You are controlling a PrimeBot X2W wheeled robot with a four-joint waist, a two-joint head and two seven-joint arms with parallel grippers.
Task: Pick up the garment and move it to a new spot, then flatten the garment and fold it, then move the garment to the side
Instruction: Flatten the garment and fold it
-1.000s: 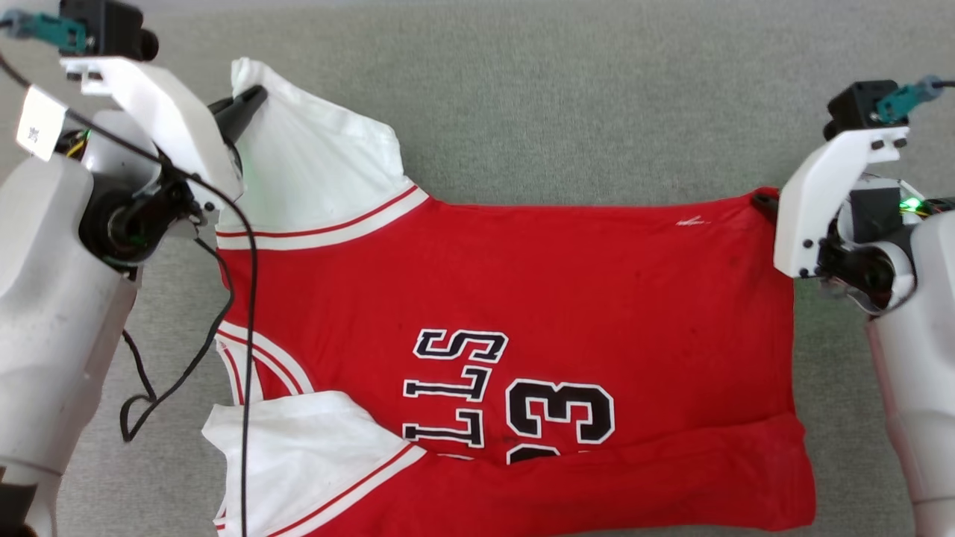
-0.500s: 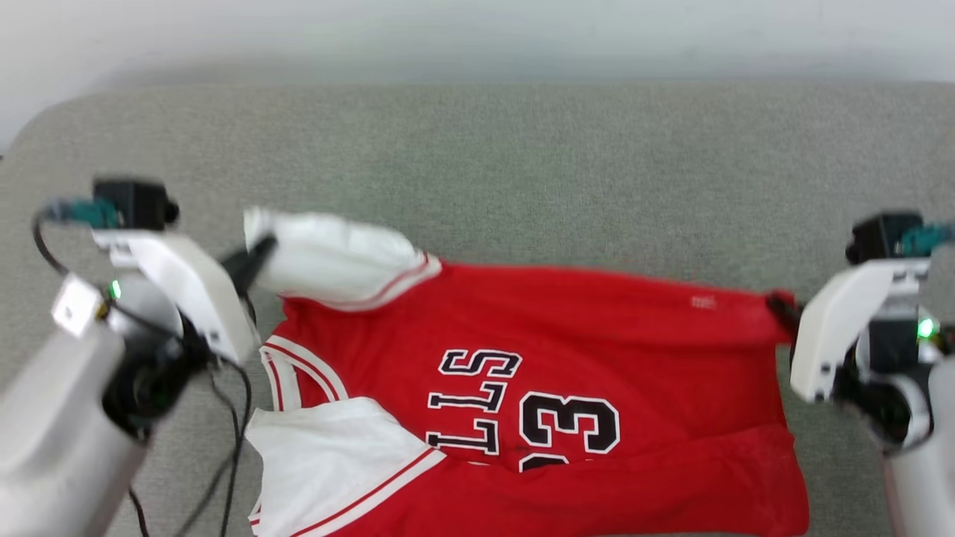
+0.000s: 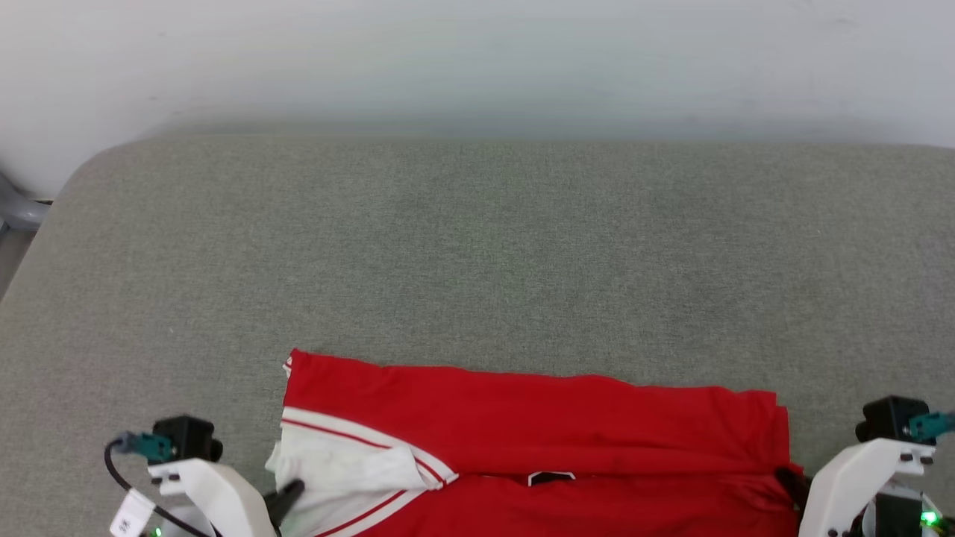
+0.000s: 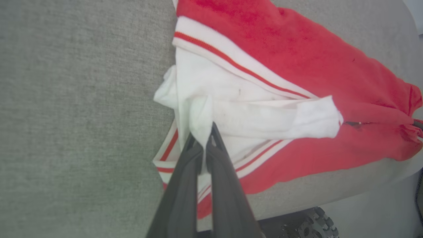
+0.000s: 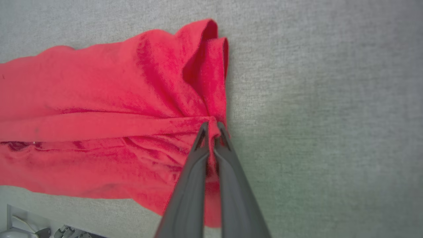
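**Far edge brought over toward me, both corners pinched**

Since half a second ago the head camera has tilted up, so the wall now shows. But the garment has changed too. The edge I was holding out flat has come over toward me. Red cloth now covers the lettering, leaving only a sliver of a black numeral at the lip of the fold.

On the left, my left gripper is closed on a twist of the white sleeve, with cloth squeezed between the two fingers. That sleeve is bunched and rolled rather than flat, and it lies across the striped trim. My worry is that if I let go as it is, the crumple gets trapped inside the fold. The lump would then carry into every later fold.

Across the middle, the garment lies as a long red band on the grey surface, close to its near edge. In the left wrist view the lower layer reaches right up to that edge. Dragging any further toward me could pull it over the side.

On the right, my right gripper is clamped on the red hem corner, which is gathered into pleats fanning away from the fingertips. Releasing one side before the other, or at uneven heights, would in my judgement skew the top layer so its edges miss the layer below.
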